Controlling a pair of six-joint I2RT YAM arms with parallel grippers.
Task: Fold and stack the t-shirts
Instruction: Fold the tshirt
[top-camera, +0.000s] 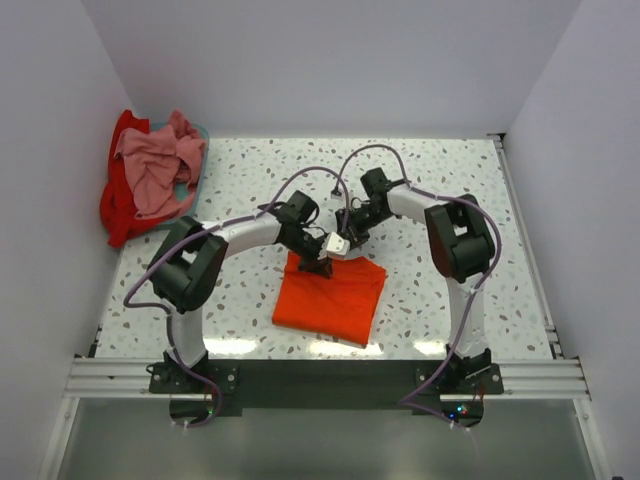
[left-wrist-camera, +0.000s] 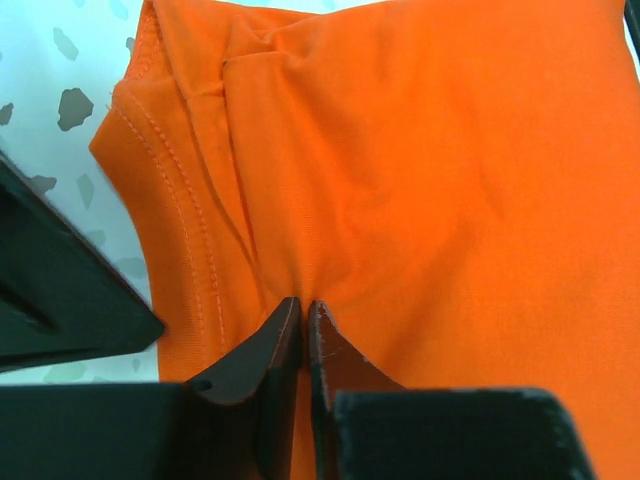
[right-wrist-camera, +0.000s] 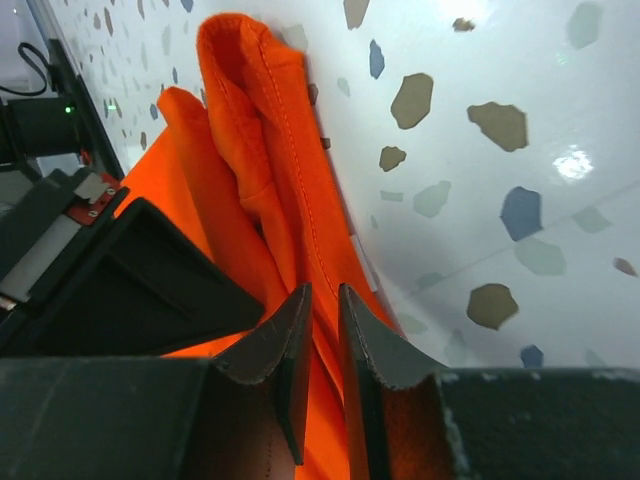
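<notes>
The bright orange t-shirt (top-camera: 332, 295) lies folded at the middle front of the table. My left gripper (top-camera: 314, 262) is at its far edge, shut on a pinch of the orange cloth (left-wrist-camera: 400, 180). My right gripper (top-camera: 345, 243) is beside it at the same far edge, shut on a hemmed fold of the orange cloth (right-wrist-camera: 270, 150). The two grippers are nearly touching. The dusty pink t-shirt (top-camera: 158, 165) and the red t-shirt (top-camera: 120, 200) lie crumpled together at the far left.
The pink and red shirts lie on a teal basket (top-camera: 197, 135) at the far left corner. White walls enclose the speckled table (top-camera: 450, 190) on three sides. A metal rail (top-camera: 320, 378) runs along the near edge.
</notes>
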